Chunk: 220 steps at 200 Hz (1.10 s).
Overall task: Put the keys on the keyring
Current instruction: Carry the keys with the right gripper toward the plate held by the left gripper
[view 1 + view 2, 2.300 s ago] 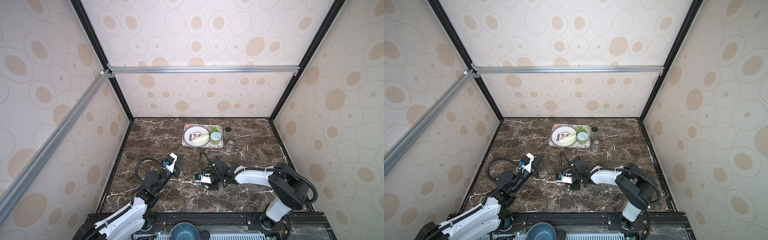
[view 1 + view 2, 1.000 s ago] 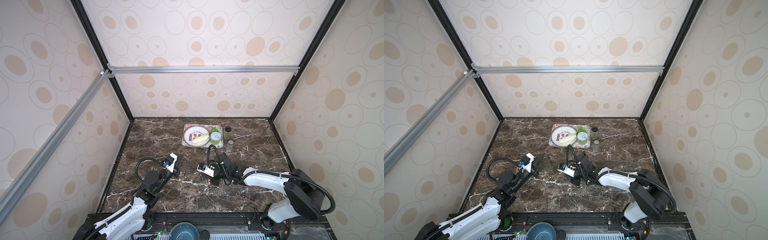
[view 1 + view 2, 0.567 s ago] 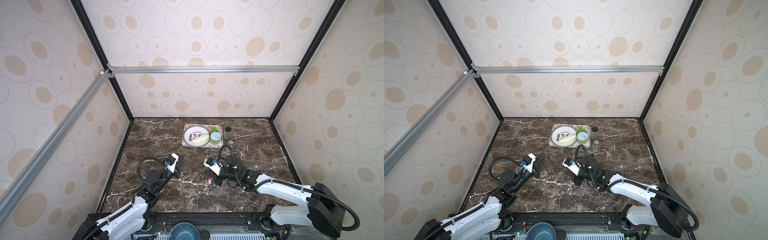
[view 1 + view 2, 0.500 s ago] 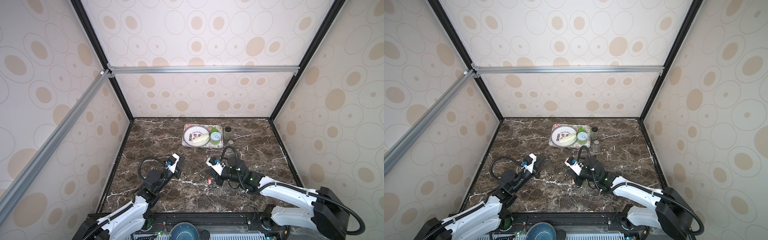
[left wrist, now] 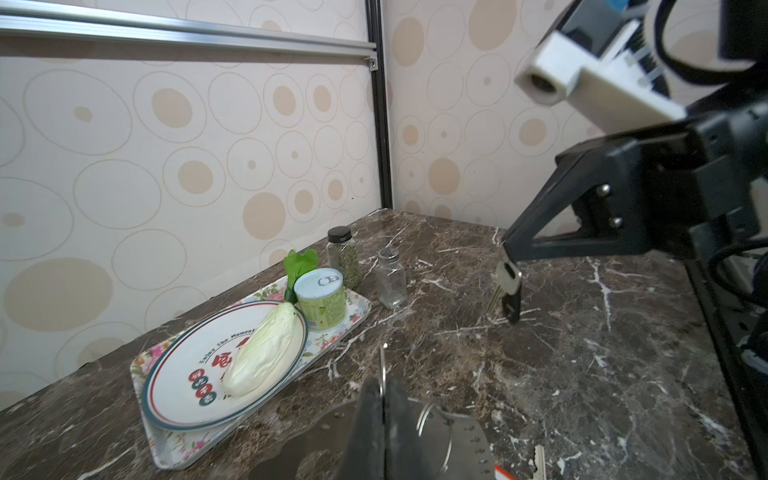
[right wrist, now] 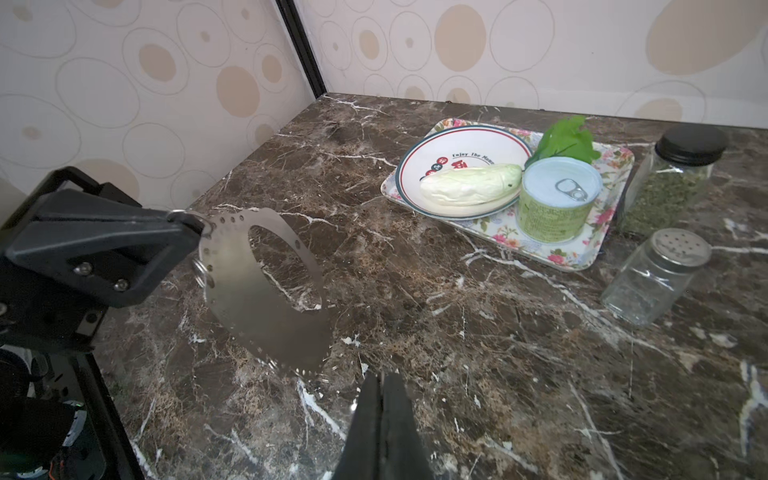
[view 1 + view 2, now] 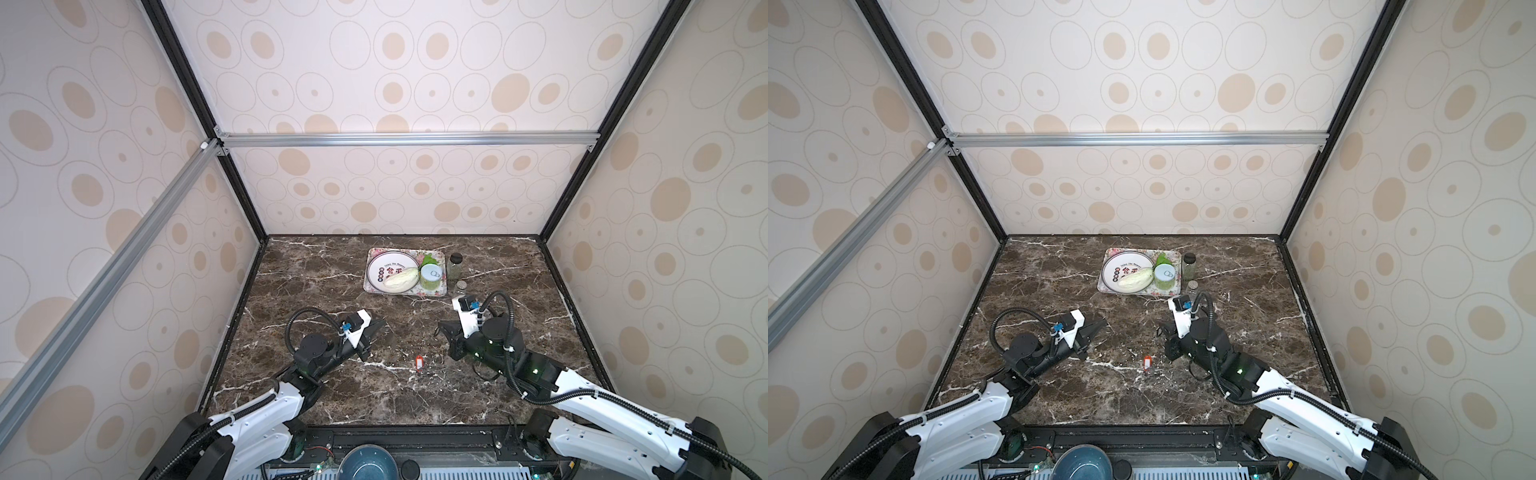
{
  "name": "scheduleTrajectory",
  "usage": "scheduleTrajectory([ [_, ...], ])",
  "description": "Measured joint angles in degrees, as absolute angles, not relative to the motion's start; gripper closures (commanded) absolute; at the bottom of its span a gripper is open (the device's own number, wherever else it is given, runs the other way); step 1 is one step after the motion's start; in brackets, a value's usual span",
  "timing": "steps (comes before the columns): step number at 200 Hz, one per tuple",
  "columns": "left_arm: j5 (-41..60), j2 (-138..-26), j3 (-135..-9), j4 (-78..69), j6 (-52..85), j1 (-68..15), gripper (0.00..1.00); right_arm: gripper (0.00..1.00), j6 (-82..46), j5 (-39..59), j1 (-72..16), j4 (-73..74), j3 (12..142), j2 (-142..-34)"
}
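two keys are in play, and neither is on the plate yet. your left gripper (image 6: 195,224) has its jaws pressed together on a small wire split ring (image 6: 179,214) at the rim of the large flat thin grey metal oval keyring plate (image 6: 237,291). the plate hangs tilted from that ring, over the dark marble tabletop (image 6: 498,332); i can't quite tell whether its lower edge touches the stone. your right gripper (image 5: 505,249) is clamped on the small silver key with the black plastic tag (image 5: 508,286), which dangles below the fingertips, well apart from the plate. the other small key with the red-orange plastic tag (image 7: 419,363) lies flat on the marble between the two arms.

expect the plate to be light, stiff and slick. hung from one loose ring it will likely swing and twist, so steady it before threading. the keys are tiny, hard and slippery. each tag is the broadest face to pinch, and that leaves the metal loop free. take the one on the stone by its tag edges.
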<state>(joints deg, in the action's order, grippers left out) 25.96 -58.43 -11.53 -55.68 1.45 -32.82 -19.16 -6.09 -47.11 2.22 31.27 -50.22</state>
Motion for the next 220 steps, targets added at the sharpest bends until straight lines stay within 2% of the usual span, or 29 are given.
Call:
scheduleTrajectory([
  [37,28.2,-60.1,-11.4,-59.9,4.2,-34.1,1.00,1.00,-23.7,-6.5,-47.1,-0.4,30.7,-46.5],
  [77,27.9,-56.9,-11.4,-59.1,4.1,-35.3,1.00,1.00,-27.2,-7.4,-47.1,0.5,29.6,-42.5],
  [133,25.8,-54.9,-12.5,-52.2,-2.7,-40.0,1.00,1.00,-25.0,-7.5,-47.1,2.8,22.3,-36.1],
  [220,25.6,-58.3,-14.5,-47.7,-6.8,-42.0,1.00,1.00,-19.2,-7.2,-47.1,5.1,21.6,-34.0],
])
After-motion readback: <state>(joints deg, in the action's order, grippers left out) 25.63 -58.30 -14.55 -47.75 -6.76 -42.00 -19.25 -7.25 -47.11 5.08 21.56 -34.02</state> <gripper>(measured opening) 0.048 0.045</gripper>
